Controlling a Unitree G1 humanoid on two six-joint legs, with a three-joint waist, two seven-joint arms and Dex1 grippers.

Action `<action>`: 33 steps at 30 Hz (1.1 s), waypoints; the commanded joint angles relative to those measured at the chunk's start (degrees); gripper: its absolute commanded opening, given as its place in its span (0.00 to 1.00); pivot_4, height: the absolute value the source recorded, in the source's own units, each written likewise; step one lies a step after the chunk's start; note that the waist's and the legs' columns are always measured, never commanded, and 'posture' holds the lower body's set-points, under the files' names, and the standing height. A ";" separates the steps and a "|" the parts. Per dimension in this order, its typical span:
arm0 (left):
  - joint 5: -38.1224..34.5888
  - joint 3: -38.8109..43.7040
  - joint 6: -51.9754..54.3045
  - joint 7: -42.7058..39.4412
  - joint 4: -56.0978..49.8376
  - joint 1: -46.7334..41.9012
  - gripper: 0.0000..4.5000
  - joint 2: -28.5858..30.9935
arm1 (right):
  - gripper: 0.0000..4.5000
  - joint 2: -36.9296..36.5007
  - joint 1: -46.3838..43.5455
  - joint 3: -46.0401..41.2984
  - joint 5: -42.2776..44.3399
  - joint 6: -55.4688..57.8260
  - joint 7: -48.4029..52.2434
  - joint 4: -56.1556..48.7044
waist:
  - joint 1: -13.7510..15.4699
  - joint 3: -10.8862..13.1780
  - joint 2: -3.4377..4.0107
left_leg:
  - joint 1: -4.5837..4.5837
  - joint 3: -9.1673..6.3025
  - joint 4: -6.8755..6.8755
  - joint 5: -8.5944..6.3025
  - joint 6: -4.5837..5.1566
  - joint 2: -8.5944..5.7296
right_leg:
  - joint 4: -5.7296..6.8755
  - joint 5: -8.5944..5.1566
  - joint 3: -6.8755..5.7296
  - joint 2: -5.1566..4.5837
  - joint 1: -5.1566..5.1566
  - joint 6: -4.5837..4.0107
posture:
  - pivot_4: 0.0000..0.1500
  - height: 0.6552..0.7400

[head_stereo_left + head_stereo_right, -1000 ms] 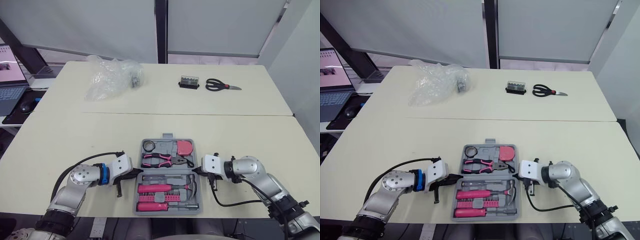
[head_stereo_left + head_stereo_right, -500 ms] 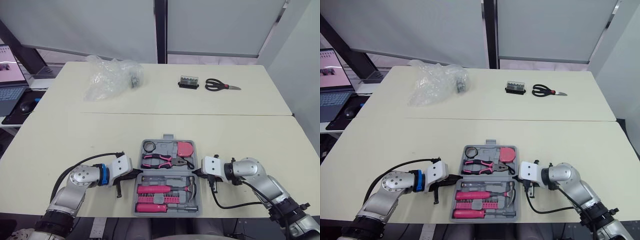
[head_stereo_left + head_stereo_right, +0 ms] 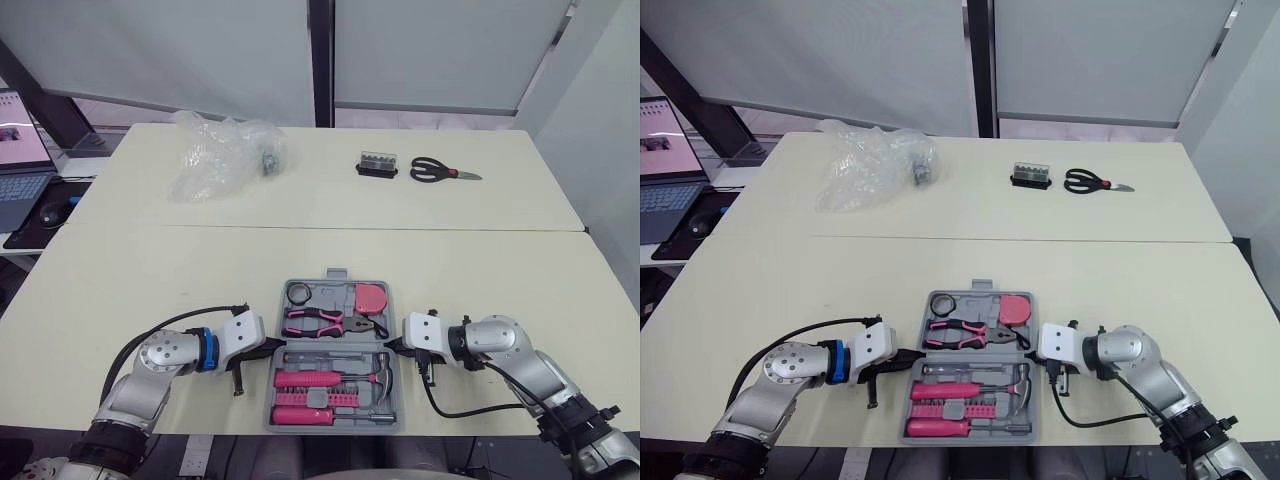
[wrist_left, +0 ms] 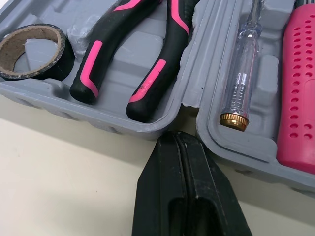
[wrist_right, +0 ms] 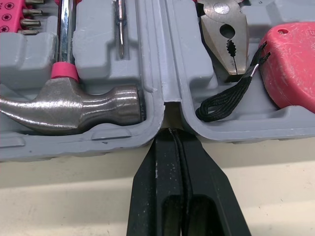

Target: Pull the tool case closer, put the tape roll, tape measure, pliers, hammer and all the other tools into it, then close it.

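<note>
Tabletop (image 3: 140, 270); left tool (image 4: 177, 136), right tool (image 5: 171, 132), fingers together, at tool case (image 3: 328, 291) hinge

Your two head eyes look forward and down from above the near edge of the table (image 3: 480, 270), seeing it through to the far edge. Each wrist camera sits low and very close, facing the tool case (image 3: 330, 292) from one side (left and right, opposed); both share the pliers (image 4: 150, 83).
</note>
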 commanded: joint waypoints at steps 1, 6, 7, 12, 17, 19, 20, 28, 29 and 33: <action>-0.17 -1.01 -1.39 0.07 -0.72 0.41 0.00 -0.40 | 0.01 1.09 -0.49 1.70 0.99 -0.03 0.88 -2.65 | 0.00 0.00 0.00 | 0.00 0.00 0.00 0.00 0.00 0.00 | 0.00 0.00 0.00 0.00 0.00 0.00 | 1.00 1.00; -0.43 1.81 -3.01 0.82 1.75 0.24 0.00 1.77 | 0.01 -1.10 -0.26 -1.28 1.69 1.50 0.39 -2.60 | -0.03 0.00 0.00 | 0.00 -0.01 0.00 0.00 0.00 0.01 | 0.01 0.00 0.00 0.01 0.00 0.00 | 1.00 1.00; -0.91 2.79 -3.38 0.76 2.36 0.02 0.00 2.51 | 0.01 -1.87 0.09 -2.22 2.18 2.32 0.44 -2.94 | -0.03 0.00 0.00 | 0.00 0.00 0.00 0.00 0.00 0.01 | 0.01 0.00 0.00 0.01 -0.01 0.00 | 1.00 1.00; -6.54 7.09 -3.99 -3.66 -1.56 1.68 0.00 7.37 | 0.01 -5.90 3.69 -6.41 4.01 4.10 -0.63 -6.13 | 0.00 0.01 0.00 | -0.04 0.00 -0.04 0.00 0.00 0.00 | -0.02 0.00 0.00 -0.01 -0.05 0.00 | 1.00 1.00; -14.46 7.26 3.70 -8.60 -20.69 9.28 0.00 12.08 | 0.01 -7.28 8.40 -10.30 8.56 9.04 -0.84 -12.34 | -0.02 0.01 0.01 | -0.05 0.05 -0.08 0.00 0.00 0.02 | -0.05 0.00 0.05 -0.04 -0.03 0.00 | 1.00 1.00; -14.36 4.70 6.06 -9.01 -26.63 12.01 0.00 12.72 | 0.01 -7.16 9.41 -10.70 9.56 11.45 -1.35 -14.00 | -0.02 0.01 0.01 | -0.01 0.06 -0.07 0.00 0.00 0.02 | -0.04 0.00 0.06 -0.03 0.00 0.00 | 1.00 1.00; -13.66 3.46 6.43 -9.14 -28.37 12.81 0.00 12.86 | 0.01 -7.15 9.66 -10.69 9.86 12.41 -1.51 -14.54 | -0.03 0.01 0.01 | 0.00 0.05 -0.07 0.00 0.00 0.03 | -0.04 0.00 0.07 -0.02 0.00 0.00 | 1.00 1.00; -3.30 -8.03 7.73 -3.17 -27.55 10.32 0.00 6.91 | 0.01 -6.84 9.59 -9.69 10.99 16.06 -3.23 -17.06 | 0.06 0.01 0.01 | -0.02 0.06 -0.05 0.00 0.00 0.00 | -0.06 -0.01 0.10 0.01 -0.02 0.01 | 1.00 1.00; -2.59 -8.61 7.62 -2.85 -26.83 9.93 0.00 6.52 | 0.01 -6.92 9.47 -9.59 11.03 16.16 -3.28 -17.08 | 0.05 0.01 0.01 | -0.03 0.06 -0.05 0.00 0.00 0.00 | -0.06 -0.01 0.11 0.02 -0.02 0.01 | 1.00 1.00; 0.98 -11.73 6.49 -1.01 -22.13 7.29 0.00 3.81 | 0.01 -7.00 9.02 -9.52 11.24 16.50 -3.28 -17.16 | 0.04 0.01 0.01 | -0.02 0.06 -0.05 -0.01 0.00 -0.01 | -0.06 -0.01 0.10 0.01 -0.04 0.01 | 1.00 1.00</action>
